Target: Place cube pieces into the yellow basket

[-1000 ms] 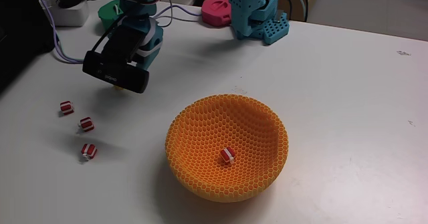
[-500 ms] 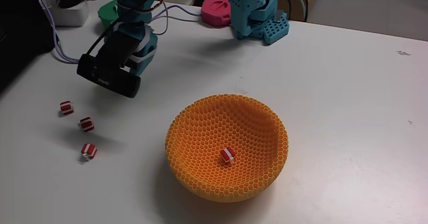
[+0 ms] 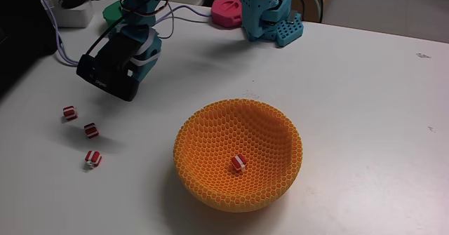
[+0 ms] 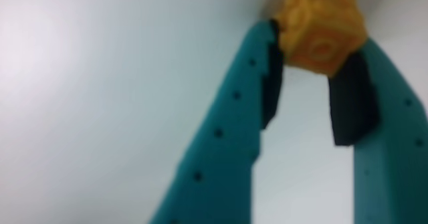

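In the wrist view the teal tool (image 4: 311, 40) pinches a bumpy orange-yellow cube (image 4: 319, 25) between black pads, while the honeycomb-mesh yellow basket (image 3: 210, 133) on the white counter (image 3: 365, 95) holds one red-and-white striped cube (image 3: 238, 163).

1. The yellow basket (image 3: 210, 133), honeycomb-mesh, sits upright near centre, one striped cube (image 3: 238, 163) inside.
2. Three red-and-white cubes (image 3: 91, 130) lie left of it on the table.
3. The orange-yellow cube (image 4: 321, 29) is clamped between teal fingers (image 4: 234, 117).
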